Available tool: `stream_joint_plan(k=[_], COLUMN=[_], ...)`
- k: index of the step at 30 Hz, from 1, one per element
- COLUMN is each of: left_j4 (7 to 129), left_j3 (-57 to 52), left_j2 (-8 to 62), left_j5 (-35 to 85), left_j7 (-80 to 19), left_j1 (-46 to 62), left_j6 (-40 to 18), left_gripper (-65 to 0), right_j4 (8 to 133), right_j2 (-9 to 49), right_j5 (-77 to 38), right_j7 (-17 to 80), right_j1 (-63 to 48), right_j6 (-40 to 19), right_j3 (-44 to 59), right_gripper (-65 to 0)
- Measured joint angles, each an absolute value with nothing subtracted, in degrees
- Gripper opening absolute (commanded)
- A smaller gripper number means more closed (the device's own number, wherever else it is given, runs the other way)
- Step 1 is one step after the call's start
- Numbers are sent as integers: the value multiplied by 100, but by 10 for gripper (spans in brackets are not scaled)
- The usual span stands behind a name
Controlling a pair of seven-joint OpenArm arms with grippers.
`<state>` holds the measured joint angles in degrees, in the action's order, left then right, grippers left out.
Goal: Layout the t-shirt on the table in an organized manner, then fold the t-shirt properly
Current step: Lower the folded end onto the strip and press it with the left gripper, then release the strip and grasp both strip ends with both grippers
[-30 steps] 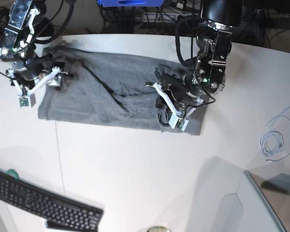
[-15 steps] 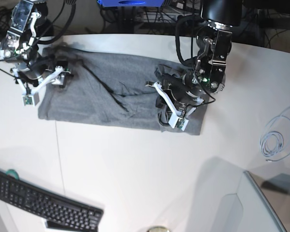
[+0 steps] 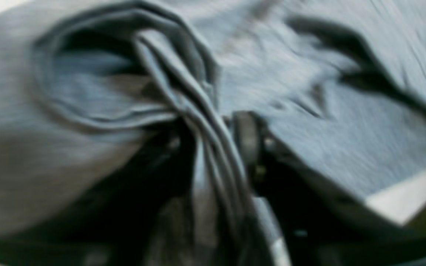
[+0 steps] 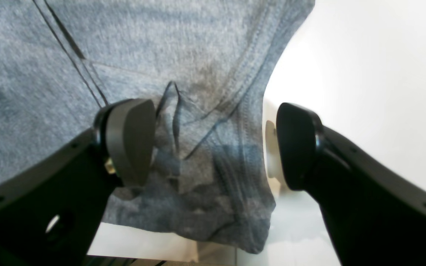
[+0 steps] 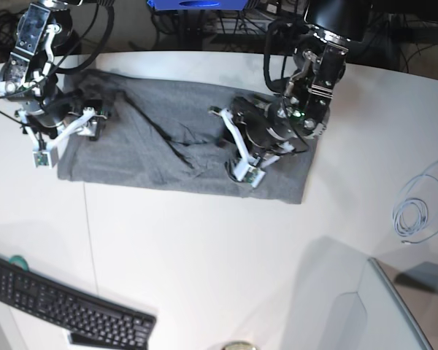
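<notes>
The t-shirt (image 5: 168, 142) lies on the counter (image 5: 204, 248), right claw (image 4: 213, 144) apart over its edge; left claw (image 5: 241, 157) state unclear.

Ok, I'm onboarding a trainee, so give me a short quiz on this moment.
1. True or false: the heather-grey fabric t-shirt lies spread on the smooth white table.
2. The right gripper is: A open, B shut on the t-shirt, C out of view?
3. Fill in: the flat black keyboard lies ___ the t-shirt (touching, or apart from).
Key: 1 true; 2 A; 3 apart from.
</notes>
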<state>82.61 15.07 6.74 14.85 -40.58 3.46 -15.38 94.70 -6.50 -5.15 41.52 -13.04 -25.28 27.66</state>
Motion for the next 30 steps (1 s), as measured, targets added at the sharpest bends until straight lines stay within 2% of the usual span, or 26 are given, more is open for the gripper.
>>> stream_joint_plan(k=[3,6,12,18,22,26,28,30], left_j4=[8261,8261,8458,9194,9524,9273,9041,8796], left_j3=[1610,1605,1673,1925,768,-1100,-1868,-2467], left_j2=[670,650,423,519,899,1028,1081,1190], left_j5=[1503,1498,1503,1555,1559,1498,1481,1522], left_j7=[-4058,-4056,-4099,-4060,-4032,-4075,-4056,-4051], left_j1=[333,311,318,489,897,1160,1131,1081], left_j6=[-1540,-1535,-1522,-1588,-1588,-1544,-1629,-2274], left_gripper=[-263,-221,-219,-222,-225,-229,-286,-426], right_j4=[9467,9470,9467,9472,9598,9620,9574,9323], right_j2=[-650,-650,-652,-657,-666,-587,-497,-296], right_j5=[-515,-517,-515,-519,-690,-1710,-2438,-3201], right_j7=[4154,4154,4156,4110,4132,4191,4338,4670], right_j1=[-1306,-1306,-1295,-1232,-1243,-1109,-1000,-891], right_j6=[-2528,-2528,-2528,-2528,-2528,-2530,-2528,-2530], right_j3=[2766,2766,2766,2777,2995,3487,3844,4180], right_gripper=[-170,-170,-170,-170,-162,-161,-161,-161])
